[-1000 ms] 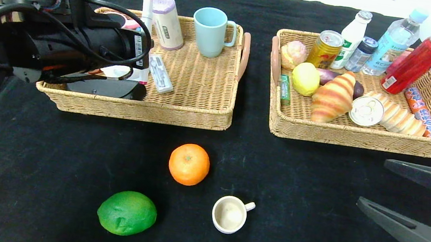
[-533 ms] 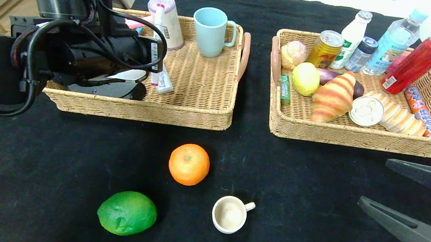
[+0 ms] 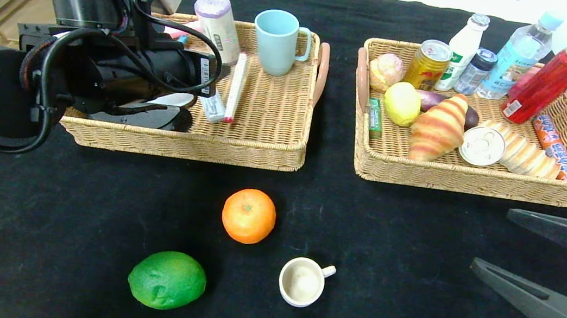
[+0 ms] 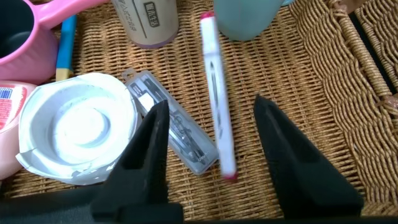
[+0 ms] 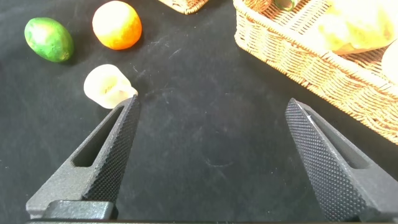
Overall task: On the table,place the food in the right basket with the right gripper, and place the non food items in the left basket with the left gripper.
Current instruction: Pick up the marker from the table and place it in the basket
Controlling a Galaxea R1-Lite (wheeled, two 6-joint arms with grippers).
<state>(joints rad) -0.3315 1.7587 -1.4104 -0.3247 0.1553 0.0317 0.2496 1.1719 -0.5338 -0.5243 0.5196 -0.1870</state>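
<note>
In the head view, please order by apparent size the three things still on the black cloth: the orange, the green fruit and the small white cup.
1. green fruit, the largest, though it lies nearest the camera
2. orange
3. small white cup, the smallest

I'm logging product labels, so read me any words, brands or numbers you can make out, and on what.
None reads clearly.
Gold can: print blurred.
Red can: label too small.
Water bottle: label blurred.
Roll in the left basket: characters illegible.
Pink tub: barcode only.
</note>
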